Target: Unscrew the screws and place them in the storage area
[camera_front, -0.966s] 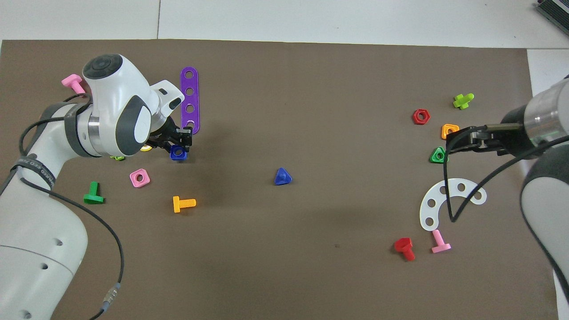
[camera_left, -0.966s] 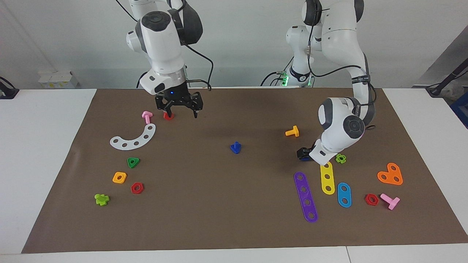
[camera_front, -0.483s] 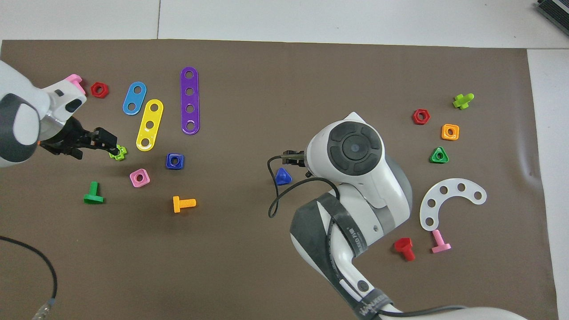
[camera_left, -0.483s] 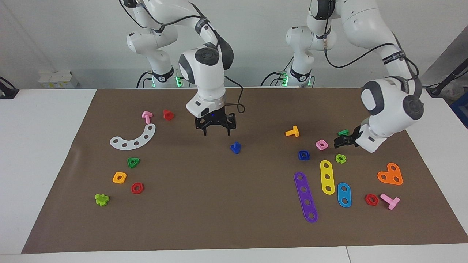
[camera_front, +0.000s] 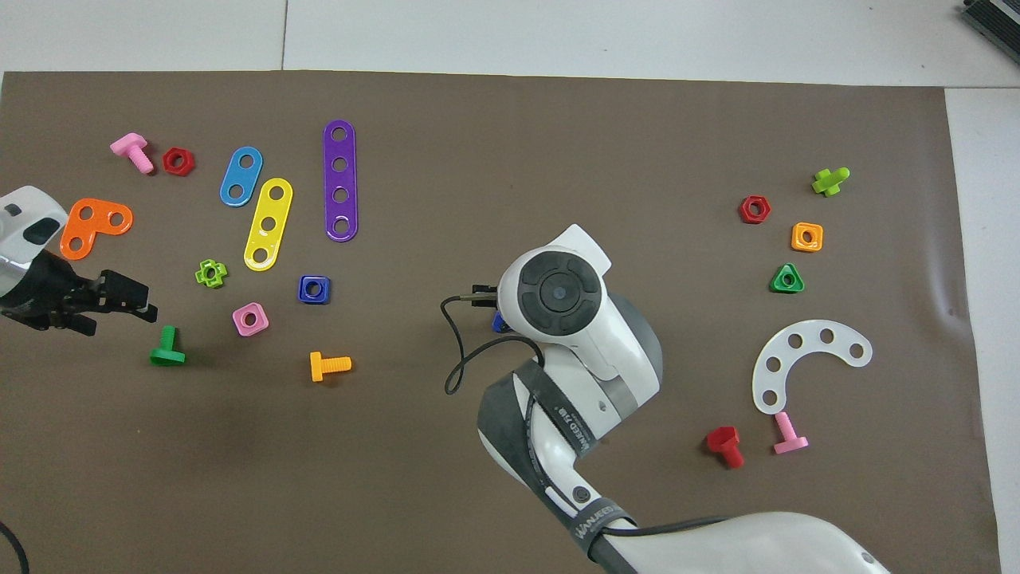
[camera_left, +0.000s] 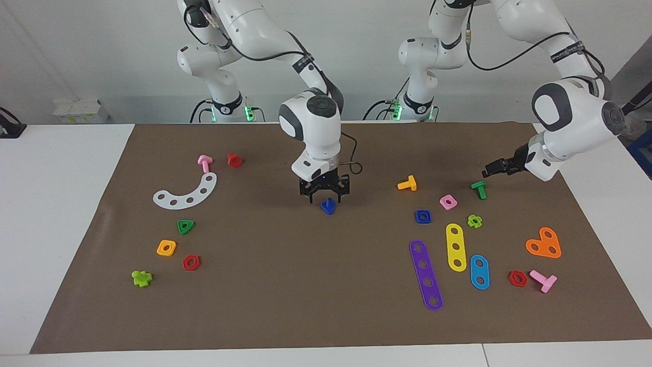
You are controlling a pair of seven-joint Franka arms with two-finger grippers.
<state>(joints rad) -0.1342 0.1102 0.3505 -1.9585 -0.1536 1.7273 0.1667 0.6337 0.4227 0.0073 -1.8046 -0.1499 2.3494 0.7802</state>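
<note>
Right gripper swung to frame centre, over the blue screw.
Fingers stood wide, straddling it to grasp; left gripper, fingers wide open, moved on the right.

Robot lab: white table, brown paper mat, bare white wall.

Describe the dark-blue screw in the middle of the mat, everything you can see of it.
The blue screw is a small, dark-blue plastic piece with a triangular head flat on the brown mat and a short stub pointing up. It stands alone mid-mat. The right gripper hangs directly over it, fingers open either side of the stub; contact can't be confirmed. From overhead the arm hides nearly all of it.
</note>
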